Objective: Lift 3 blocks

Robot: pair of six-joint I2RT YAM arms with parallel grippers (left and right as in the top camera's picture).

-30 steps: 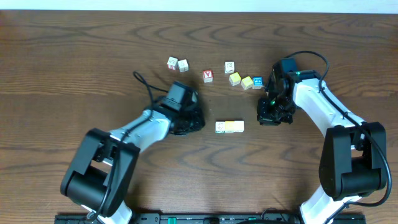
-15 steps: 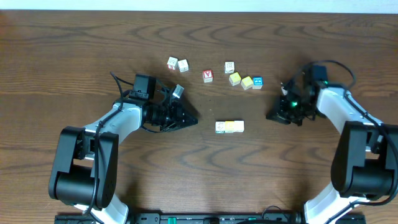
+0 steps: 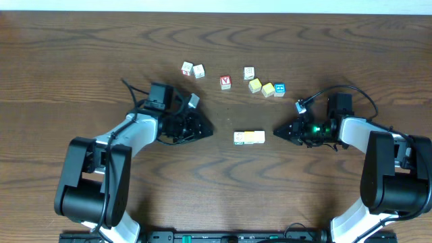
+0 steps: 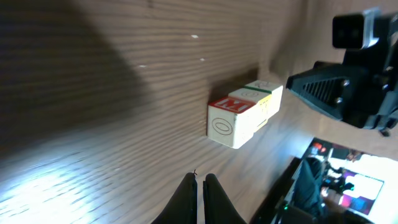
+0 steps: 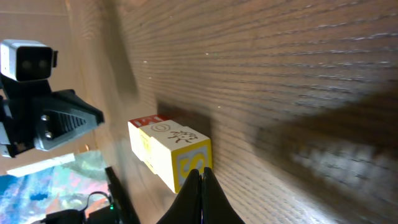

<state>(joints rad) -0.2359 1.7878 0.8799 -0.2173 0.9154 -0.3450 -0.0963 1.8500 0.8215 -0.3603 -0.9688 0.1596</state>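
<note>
Both sets of jaws are closed, holding nothing. The left gripper (image 3: 208, 130) and right gripper (image 3: 277, 131) have swung low to aim at the row of three blocks (image 3: 249, 137) mid-worktop (image 3: 81, 67) from 9 and 3 o'clock, without touching it. An end-to-end squeeze looks likely. The wrist views show the row's end faces, and only the overhead view shows the spare cubes (image 3: 268, 89) at 12 o'clock.

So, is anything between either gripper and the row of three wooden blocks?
Nothing visible: only bare brown wooden table lies between the row of three wooden alphabet cubes and the left gripper, or the right gripper.
</note>
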